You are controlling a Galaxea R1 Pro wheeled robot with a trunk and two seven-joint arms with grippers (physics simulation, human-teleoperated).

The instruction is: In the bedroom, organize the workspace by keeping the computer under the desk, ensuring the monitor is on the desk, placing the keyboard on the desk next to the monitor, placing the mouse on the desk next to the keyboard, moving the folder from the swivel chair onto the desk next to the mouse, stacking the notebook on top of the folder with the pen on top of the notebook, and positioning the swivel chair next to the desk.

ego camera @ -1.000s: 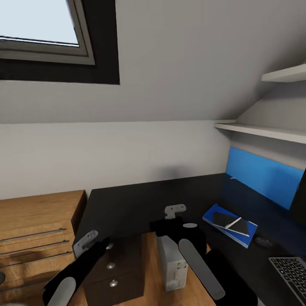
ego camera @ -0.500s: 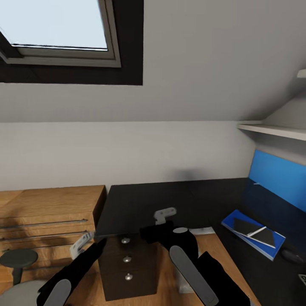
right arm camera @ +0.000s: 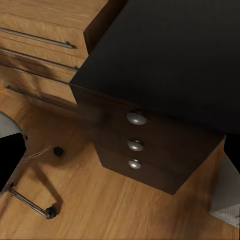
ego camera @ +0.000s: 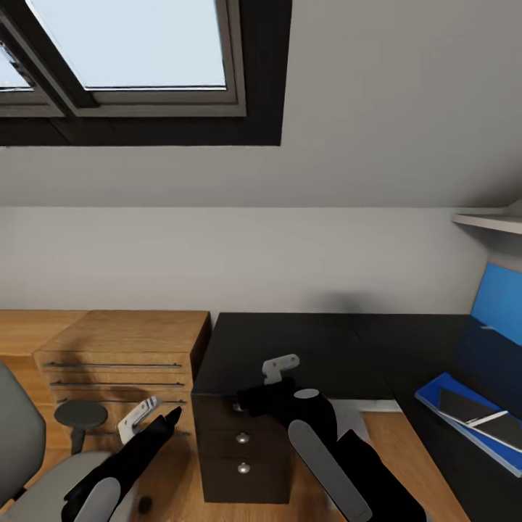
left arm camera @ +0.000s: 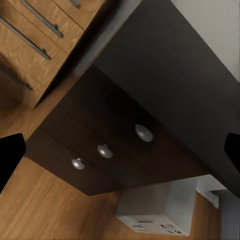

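Glossy black, the desk (ego camera: 304,348) spreads from the middle of the head view to its right edge, where a strip of blue back panel (ego camera: 499,301) is cut off by the frame. The bright-blue folder (ego camera: 464,417) lies flat on the desk near that right edge, its long axis slanting away toward the lower right; its far end runs out of the picture, and a dark notebook (ego camera: 482,413) with a pale pen (ego camera: 489,420) lies on top of it, both partly cropped. The swivel chair (ego camera: 29,464) shows at the lower left as a grey padded back and seat with one round black armrest pad, the rest cut off; the right wrist view catches a chrome leg and castors (right arm camera: 50,212) on the wooden floor. Under the desk stands a dark drawer unit (ego camera: 243,457) with three round metal knobs, and to the right of it the pale grey-white computer (left arm camera: 155,212) sits on the floor, mostly hidden. A light-wood drawer unit (ego camera: 119,362) stands just left of the desk. The left gripper (ego camera: 139,419) and the right gripper (ego camera: 279,367) hang in front of the desk, touching nothing; whether their fingers are spread or closed cannot be made out.
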